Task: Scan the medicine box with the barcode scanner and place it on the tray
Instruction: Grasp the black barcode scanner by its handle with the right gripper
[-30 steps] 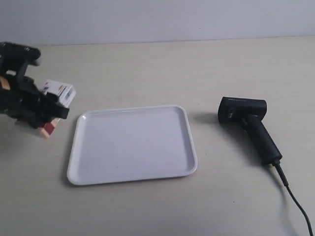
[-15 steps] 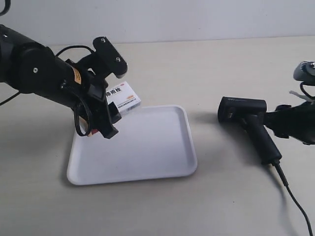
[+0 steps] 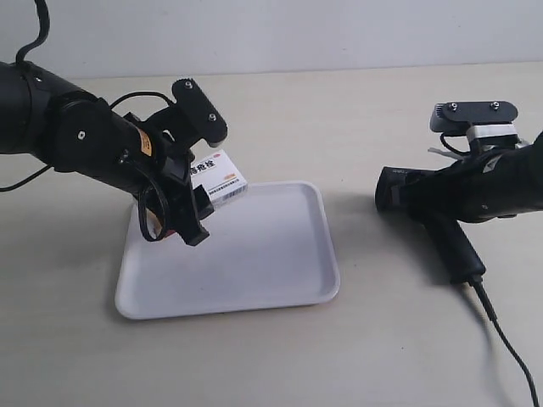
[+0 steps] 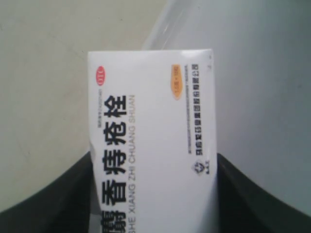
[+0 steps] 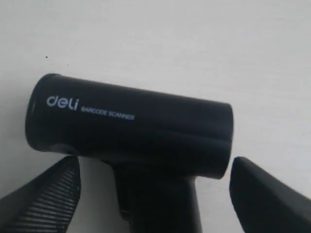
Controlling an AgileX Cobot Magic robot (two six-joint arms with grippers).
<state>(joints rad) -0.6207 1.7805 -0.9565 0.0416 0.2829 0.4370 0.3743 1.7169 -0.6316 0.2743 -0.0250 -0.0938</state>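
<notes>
You see the medicine box (image 4: 153,145) clamped between the left gripper's (image 4: 153,204) fingers; the right gripper (image 5: 153,194) straddles the barcode scanner (image 5: 131,131), fingers spread, untouching

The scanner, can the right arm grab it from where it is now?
Probably yes. The right tool is open, one finger on each side of the barcode scanner, which lies on the table. Nothing else sits between them.

The tray (image 3: 254,263) lies bare beneath the medicine box (image 3: 222,176); open table separates it from the barcode scanner (image 3: 424,216).
</notes>
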